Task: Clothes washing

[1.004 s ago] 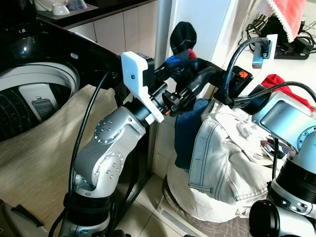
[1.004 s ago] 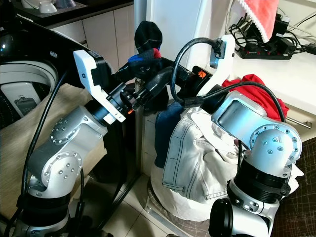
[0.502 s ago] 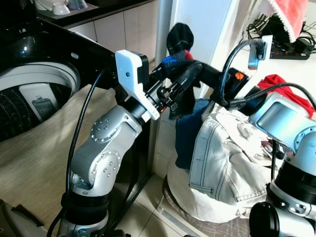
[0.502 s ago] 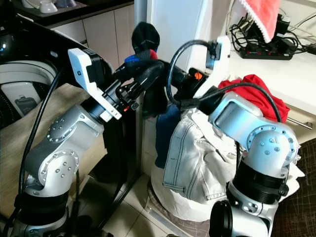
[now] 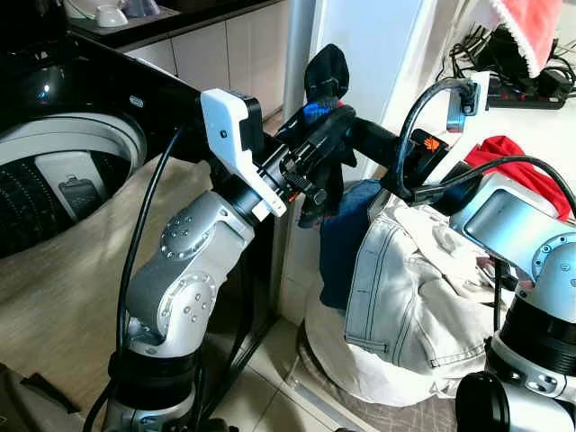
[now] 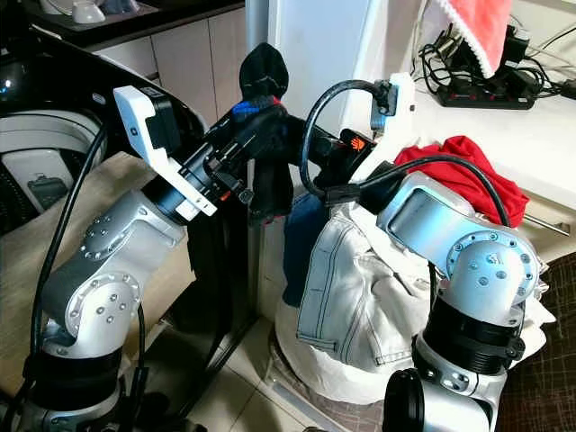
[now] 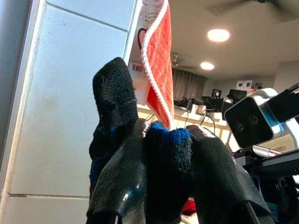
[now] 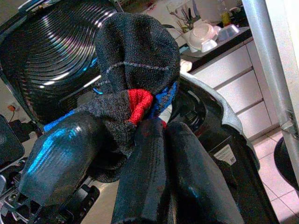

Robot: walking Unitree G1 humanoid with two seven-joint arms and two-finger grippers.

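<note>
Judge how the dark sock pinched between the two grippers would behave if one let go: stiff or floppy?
Probably floppy: the sock already droops below the left gripper. Likely light, since the right gripper pinches it by a fold.

Both grippers meet high between the washing machine (image 5: 63, 171) at left and the laundry basket (image 5: 360, 373) at right. The drum opening (image 5: 54, 193) lies open on the near left. A beige board sits in front of it. The white post (image 5: 301, 54) stands just behind; piled jeans (image 5: 396, 288) crowd the right.
</note>
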